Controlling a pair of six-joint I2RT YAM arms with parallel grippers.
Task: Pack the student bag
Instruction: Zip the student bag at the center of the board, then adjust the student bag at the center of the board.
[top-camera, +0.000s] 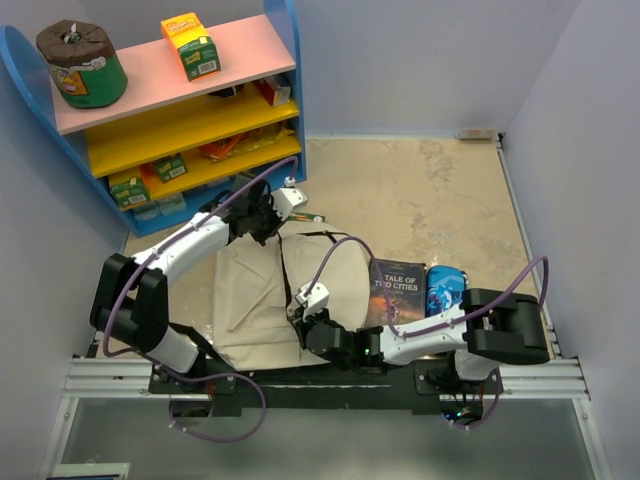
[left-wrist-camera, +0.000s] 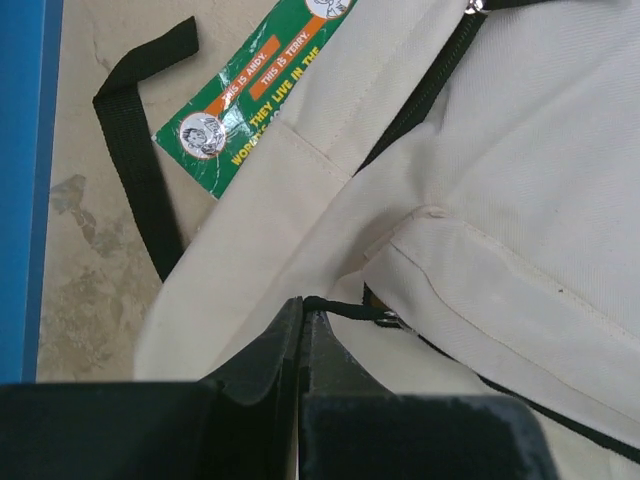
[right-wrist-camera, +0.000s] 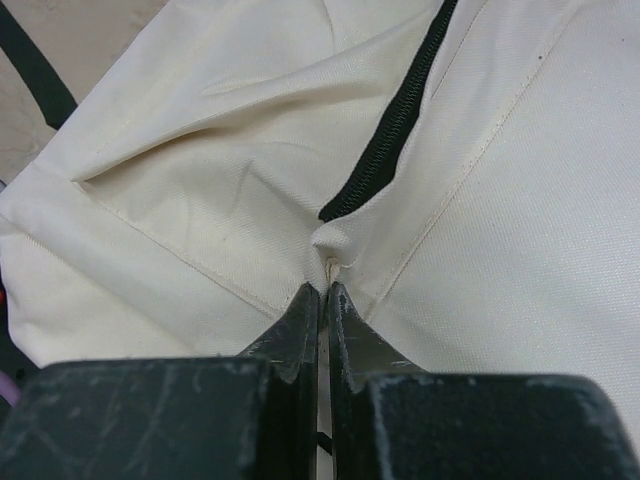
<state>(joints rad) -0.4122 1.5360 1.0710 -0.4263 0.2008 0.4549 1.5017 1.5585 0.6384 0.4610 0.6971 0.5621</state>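
Note:
The beige student bag (top-camera: 255, 300) lies flat on the table between the arms. My left gripper (top-camera: 266, 214) at the bag's far end is shut on the black zipper pull cord (left-wrist-camera: 345, 311), seen in the left wrist view (left-wrist-camera: 302, 306). My right gripper (top-camera: 312, 322) at the bag's near end is shut on a pinch of the bag's fabric (right-wrist-camera: 330, 245) at the end of the black zipper (right-wrist-camera: 392, 125), seen in the right wrist view (right-wrist-camera: 325, 290). A green picture book (left-wrist-camera: 250, 100) sticks out from under the bag's far edge.
A dark book, "A Tale of Two Cities" (top-camera: 395, 290), and a glossy blue pencil case (top-camera: 444, 290) lie right of the bag. A blue shelf unit (top-camera: 180, 110) with boxes stands at the back left. A black strap (left-wrist-camera: 140, 160) trails on the table beside it.

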